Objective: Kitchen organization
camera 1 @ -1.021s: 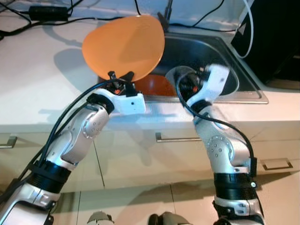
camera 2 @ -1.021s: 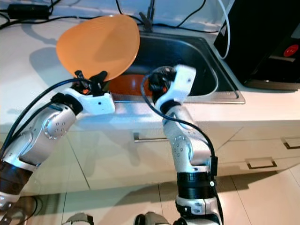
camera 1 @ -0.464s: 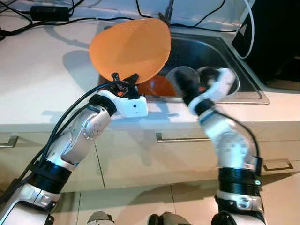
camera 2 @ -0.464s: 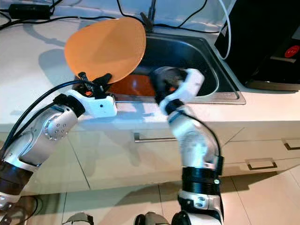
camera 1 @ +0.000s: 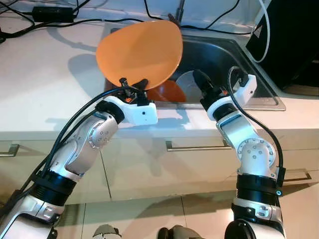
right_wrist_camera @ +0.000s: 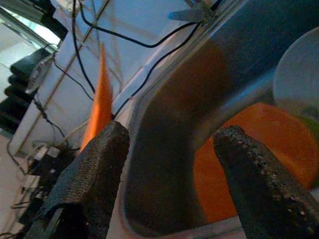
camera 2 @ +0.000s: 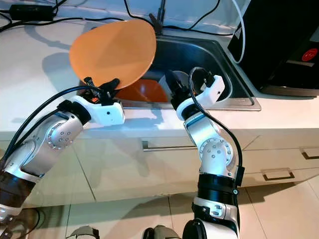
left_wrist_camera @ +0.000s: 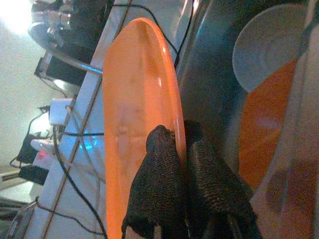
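The left end effector (camera 1: 132, 83) is pinched on the lower rim of an orange plate (camera 1: 139, 50), holding it tilted in the air above the left edge of the sink (camera 1: 259, 94), with the worktop (camera 1: 45, 99) to its left. In the left wrist view the two black fingers (left_wrist_camera: 159, 174) press together on either side of the thin rim. The right end effector (right_wrist_camera: 169, 164) reaches over the front edge of the sink with its fingers spread wide and nothing between them, pointing at the dishes in the basin. There a second orange plate (camera 1: 167, 92) lies flat on the bottom, and a grey plate (camera 1: 188, 82) lies just beside it, apparently overlapping its edge. The held plate looks rigid, light and smooth, probably plastic or glazed, so it may be slippery, more so if wet. A grip at a single point on the rim leaves the large disc free to swing or slide out, so a deeper bite over the rim would likely be safer. The plates in the basin lie flat and offer only their raised rims to take hold of; the wide opening of the right fingers seems suited to closing over such an edge.
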`<state>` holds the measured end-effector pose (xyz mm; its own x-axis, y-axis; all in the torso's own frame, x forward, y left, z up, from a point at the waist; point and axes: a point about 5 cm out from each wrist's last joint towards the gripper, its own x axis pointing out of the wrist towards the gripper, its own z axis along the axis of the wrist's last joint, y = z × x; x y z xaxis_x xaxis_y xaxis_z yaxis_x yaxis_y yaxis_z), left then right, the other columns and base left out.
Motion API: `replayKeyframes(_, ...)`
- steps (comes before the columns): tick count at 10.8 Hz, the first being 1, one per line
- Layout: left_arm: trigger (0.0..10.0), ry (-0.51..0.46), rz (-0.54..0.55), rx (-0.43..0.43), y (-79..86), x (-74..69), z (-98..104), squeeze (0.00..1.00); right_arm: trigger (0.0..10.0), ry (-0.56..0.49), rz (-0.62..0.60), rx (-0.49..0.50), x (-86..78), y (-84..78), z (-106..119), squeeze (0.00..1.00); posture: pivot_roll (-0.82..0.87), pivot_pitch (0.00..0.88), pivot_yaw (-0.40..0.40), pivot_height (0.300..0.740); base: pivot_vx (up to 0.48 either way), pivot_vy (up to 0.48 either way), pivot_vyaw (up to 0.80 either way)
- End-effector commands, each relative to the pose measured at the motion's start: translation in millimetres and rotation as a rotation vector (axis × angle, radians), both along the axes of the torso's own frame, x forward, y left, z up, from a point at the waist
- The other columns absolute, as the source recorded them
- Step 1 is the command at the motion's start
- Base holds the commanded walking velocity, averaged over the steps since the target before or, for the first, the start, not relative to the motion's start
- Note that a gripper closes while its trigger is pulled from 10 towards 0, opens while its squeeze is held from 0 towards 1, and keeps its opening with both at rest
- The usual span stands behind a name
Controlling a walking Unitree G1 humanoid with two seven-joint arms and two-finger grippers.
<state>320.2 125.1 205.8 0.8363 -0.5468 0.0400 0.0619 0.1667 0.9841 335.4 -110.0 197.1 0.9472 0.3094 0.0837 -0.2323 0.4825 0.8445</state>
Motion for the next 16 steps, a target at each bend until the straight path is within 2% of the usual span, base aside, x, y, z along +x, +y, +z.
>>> replayKeyframes(1, 10.0, -0.01, -0.092, -0.009, -14.0, -9.2, 4, 0.0, 10.0, -0.017, 0.058, 0.086, 3.0, 22.3, 15, 0.0, 0.0, 0.067, -0.175, 0.719, 0.0, 0.0, 0.0)
replayKeyframes(7, 10.0, 0.025, -0.149, 0.006, -21.7, -15.7, 0, 0.0, 10.0, -0.01, 0.078, 0.119, 3.7, 24.8, 18, 0.0, 0.0, 0.062, -0.176, 0.719, 0.0, 0.0, 0.0)
replayKeyframes(8, 10.0, 0.05, -0.151, 0.015, -22.8, -16.2, -4, 0.0, 10.0, -0.02, 0.077, 0.15, 4.1, 24.0, 24, 0.0, 0.0, 0.064, -0.174, 0.719, 0.0, 0.0, 0.0)
replayKeyframes(10, 10.0, 0.068, -0.142, 0.029, -22.8, -15.5, -9, 0.0, 10.0, -0.047, 0.081, 0.187, 3.9, 23.6, 34, 0.0, 0.0, 0.066, -0.174, 0.719, 0.0, 0.0, 0.0)
replayKeyframes(13, 10.0, 0.071, -0.114, 0.043, -20.9, -12.8, -9, 0.0, 10.0, -0.047, 0.085, 0.208, 3.6, 24.2, 38, 0.0, 0.0, 0.072, -0.174, 0.719, 0.0, 0.0, 0.0)
replayKeyframes(16, 10.0, 0.069, -0.155, 0.013, -26.9, -16.0, -6, 0.0, 10.0, -0.041, 0.089, 0.212, 4.3, 24.9, 38, 0.0, 0.0, 0.078, -0.175, 0.719, 0.0, 0.0, 0.0)
